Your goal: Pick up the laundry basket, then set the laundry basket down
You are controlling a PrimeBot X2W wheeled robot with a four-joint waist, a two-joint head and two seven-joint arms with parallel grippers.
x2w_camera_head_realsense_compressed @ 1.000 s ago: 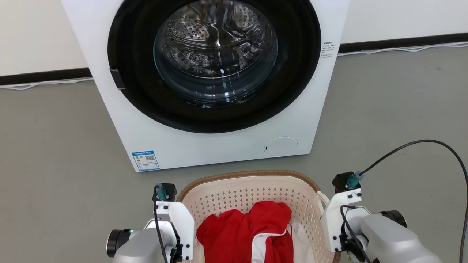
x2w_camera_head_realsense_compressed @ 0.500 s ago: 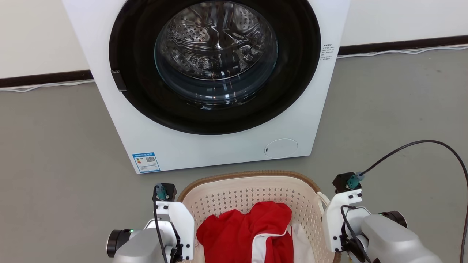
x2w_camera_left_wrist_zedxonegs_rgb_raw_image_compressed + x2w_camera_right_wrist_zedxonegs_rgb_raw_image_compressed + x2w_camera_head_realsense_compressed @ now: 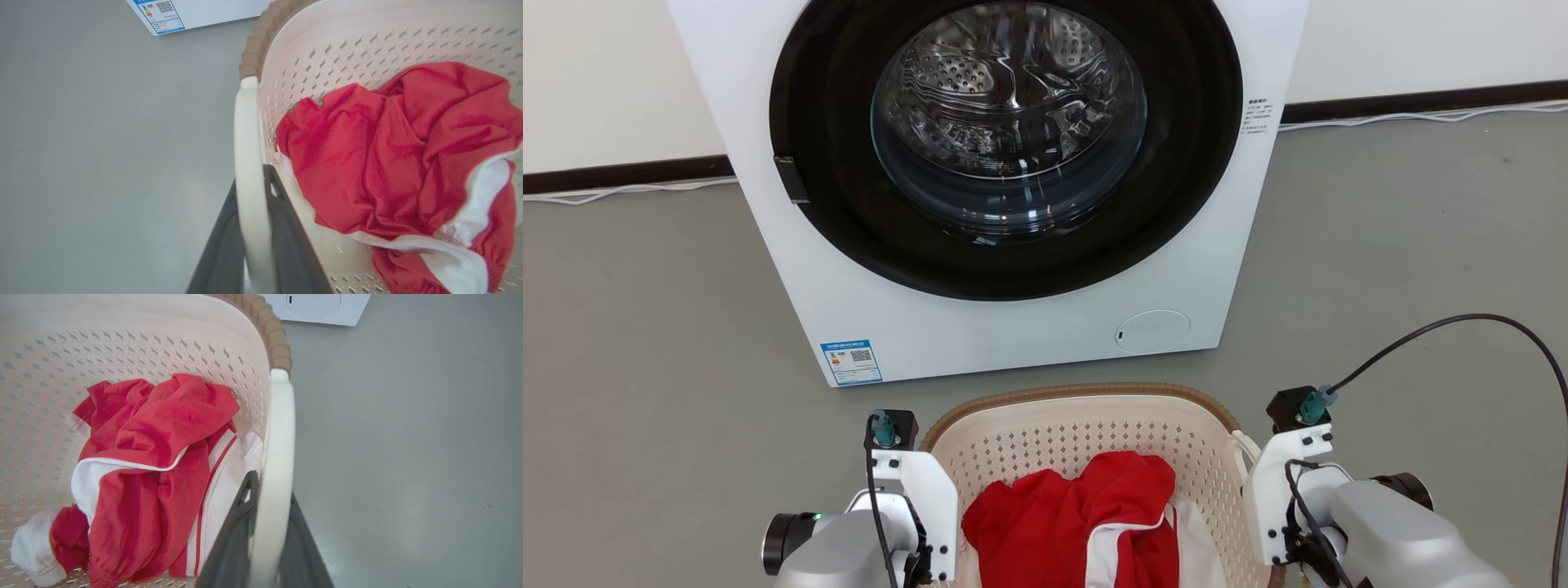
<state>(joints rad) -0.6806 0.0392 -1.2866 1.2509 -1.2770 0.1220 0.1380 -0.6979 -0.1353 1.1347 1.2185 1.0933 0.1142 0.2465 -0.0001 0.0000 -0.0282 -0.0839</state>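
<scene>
left arm (image 3: pixel 907 523): pale forearm and white wrist housing at the lower left of the head view, pressed close to the left side of the basket, wrist turned in toward it.
left gripper (image 3: pixel 250 175): its two dark fingers stand on either side of the left loop handle (image 3: pixel 247 130), one outside the basket and one inside, clamped onto it.
right arm (image 3: pixel 1372 523): mirrored pose at the lower right of the head view; a black cable (image 3: pixel 1462 318) arches away from the plug on its wrist.
right gripper (image 3: pixel 273 485): fingers closed onto the right loop handle (image 3: pixel 280 437), one on the inner face and one on the outer.
laundry basket (image 3: pixel 1078 390): held between the two arms, just in front of the washing machine and somewhat right of its door's centre; cream perforated walls, brown woven-look rim. whether its base touches the floor cannot be told.
contents: a crumpled red garment with white trim (image 3: pixel 1062 523) lies in the bottom of the basket.
washing machine (image 3: pixel 1013 327): white front-loader with a round glass door (image 3: pixel 1009 114) in a dark ring; a blue label (image 3: pixel 851 361) sits at its lower corner on the robot's left, a round cover (image 3: pixel 1152 331) at the lower right.
floor (image 3: pixel 645 327): smooth, plain grey.
wall: pale, with a dark baseboard (image 3: pixel 621 173); a white cable (image 3: pixel 1421 114) lies along its foot.
</scene>
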